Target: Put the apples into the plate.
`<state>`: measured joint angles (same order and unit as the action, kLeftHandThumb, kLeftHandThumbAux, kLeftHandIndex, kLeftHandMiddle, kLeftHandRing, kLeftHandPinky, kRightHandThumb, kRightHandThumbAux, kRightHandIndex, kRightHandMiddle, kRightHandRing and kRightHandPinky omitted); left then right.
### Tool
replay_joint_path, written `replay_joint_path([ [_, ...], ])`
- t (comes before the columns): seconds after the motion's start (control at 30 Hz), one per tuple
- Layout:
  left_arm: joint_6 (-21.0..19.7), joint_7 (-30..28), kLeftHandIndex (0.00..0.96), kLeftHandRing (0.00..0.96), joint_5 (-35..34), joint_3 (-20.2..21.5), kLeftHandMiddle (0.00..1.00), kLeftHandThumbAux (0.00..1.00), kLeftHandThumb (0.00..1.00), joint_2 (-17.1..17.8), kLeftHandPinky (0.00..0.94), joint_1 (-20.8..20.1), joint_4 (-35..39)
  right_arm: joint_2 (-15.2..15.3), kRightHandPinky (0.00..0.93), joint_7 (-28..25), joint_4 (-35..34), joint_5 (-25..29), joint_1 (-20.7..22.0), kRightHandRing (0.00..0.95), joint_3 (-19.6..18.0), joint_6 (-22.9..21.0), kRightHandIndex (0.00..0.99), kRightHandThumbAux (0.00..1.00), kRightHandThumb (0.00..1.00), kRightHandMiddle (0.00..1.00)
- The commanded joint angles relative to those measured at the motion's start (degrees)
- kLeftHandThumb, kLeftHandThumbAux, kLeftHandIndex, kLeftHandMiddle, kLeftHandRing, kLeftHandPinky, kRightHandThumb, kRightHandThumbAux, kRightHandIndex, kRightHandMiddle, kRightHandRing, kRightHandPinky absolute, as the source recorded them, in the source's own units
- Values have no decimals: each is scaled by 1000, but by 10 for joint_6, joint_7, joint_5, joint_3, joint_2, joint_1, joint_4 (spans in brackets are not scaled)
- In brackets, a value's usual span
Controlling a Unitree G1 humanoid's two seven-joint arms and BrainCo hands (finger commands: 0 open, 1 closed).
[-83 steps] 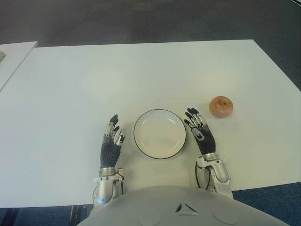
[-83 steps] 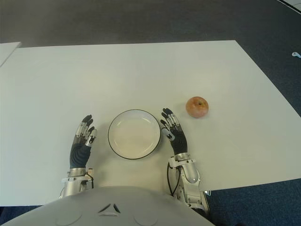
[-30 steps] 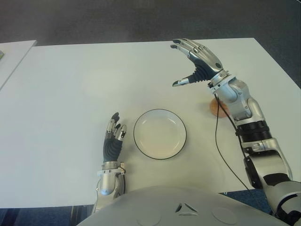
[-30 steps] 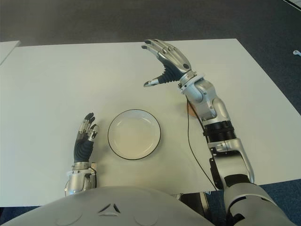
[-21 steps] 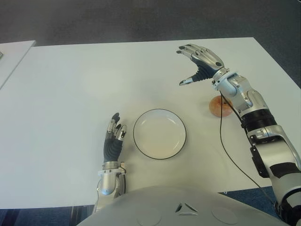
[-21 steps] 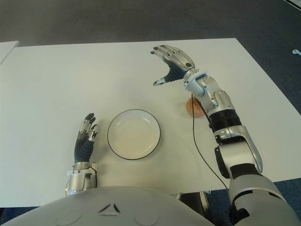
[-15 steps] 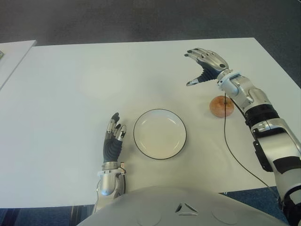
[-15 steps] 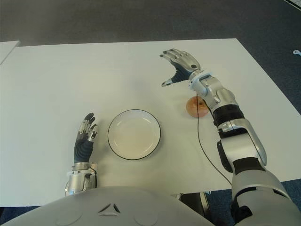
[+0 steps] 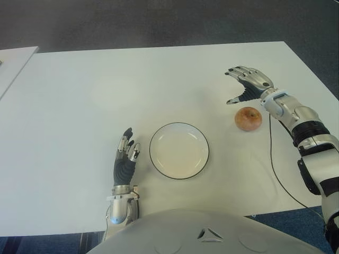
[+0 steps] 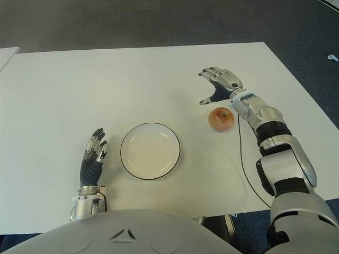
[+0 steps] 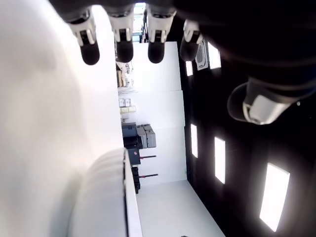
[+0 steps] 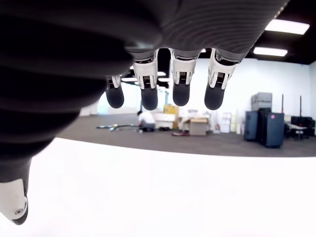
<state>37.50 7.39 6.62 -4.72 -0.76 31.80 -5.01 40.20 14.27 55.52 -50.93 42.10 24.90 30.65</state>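
Our right hand (image 9: 248, 84) spread wide, holding nothing, just beyond round red-yellow apple (image 9: 248, 118) on white table (image 9: 79, 106), right of black-rimmed white plate (image 9: 179, 150). Apple likely firm, smooth, rolls; we wrap fingers around widest part. Left hand (image 9: 125, 161) relaxed, empty, left of plate
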Motion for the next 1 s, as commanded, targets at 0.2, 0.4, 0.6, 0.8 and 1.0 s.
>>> replay_joint_path([
  [0.2, 14, -6, 0, 0, 2, 4, 0, 436, 0, 5, 0, 7, -13, 6, 0, 9, 24, 19, -21, 0, 7, 8, 26, 522, 346, 12],
  [0.4, 14, -7, 0, 0, 0, 7, 0, 442, 0, 7, 0, 9, -15, 9, 0, 19, 27, 24, -34, 0, 4, 11, 23, 513, 352, 18],
  [0.6, 17, -7, 0, 0, -4, 9, 0, 442, 0, 6, 0, 13, -17, 22, 0, 26, 11, 36, -58, 3, -1, 20, 24, 503, 356, 26],
  [0.8, 26, -5, 0, 0, -1, 15, 0, 441, 0, 4, 4, 8, -26, 39, 0, 29, -15, 50, -85, 8, -8, 28, 26, 491, 346, 31],
  [1.0, 33, -4, 0, 0, 0, 17, 0, 443, 0, 3, 11, 7, -32, 48, 0, 26, -40, 59, -106, 12, -15, 29, 22, 486, 344, 35],
])
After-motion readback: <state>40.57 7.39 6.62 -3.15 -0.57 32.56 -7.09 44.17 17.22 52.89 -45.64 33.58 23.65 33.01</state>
